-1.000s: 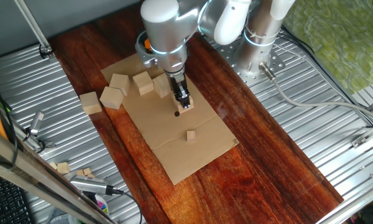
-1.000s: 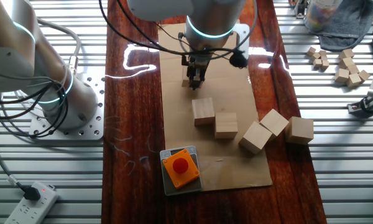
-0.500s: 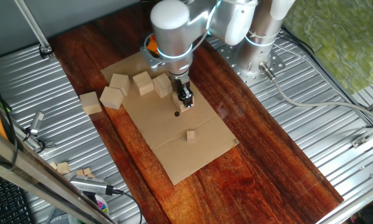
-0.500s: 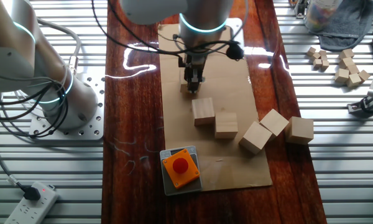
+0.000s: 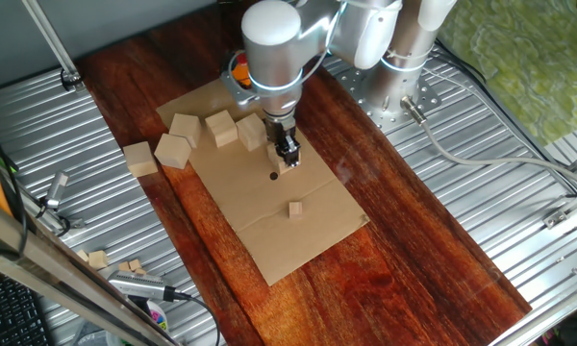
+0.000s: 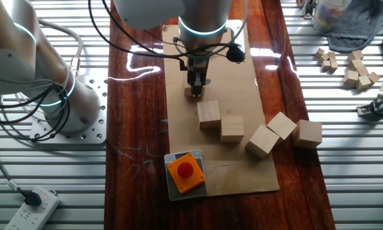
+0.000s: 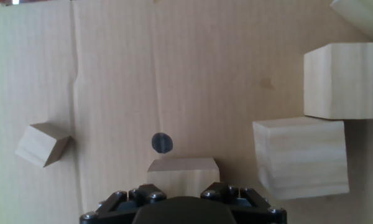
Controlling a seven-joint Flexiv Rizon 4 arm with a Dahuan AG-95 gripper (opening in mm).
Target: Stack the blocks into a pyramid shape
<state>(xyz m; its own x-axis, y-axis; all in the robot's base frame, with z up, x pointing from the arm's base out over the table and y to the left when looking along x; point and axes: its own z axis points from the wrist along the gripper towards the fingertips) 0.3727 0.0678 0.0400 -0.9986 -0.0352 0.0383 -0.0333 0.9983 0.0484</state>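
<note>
The gripper (image 5: 288,160) hangs low over the cardboard sheet (image 5: 308,240), w/ a small wood cube (image 7: 183,172) right at its tips. The fingers are about half open; can't tell if they grip that cube. A dark dot (image 7: 162,143) sits just past it, and 1 tiny cube (image 5: 295,209) lies further off. 5 big blocks (image 6: 209,115) lie flat, not stacked: 2 (image 6: 232,127) touching near the gripper, 3 (image 6: 283,124) bunched at the sheet's edge. An orange box (image 6: 185,172) sits nearby.
</note>
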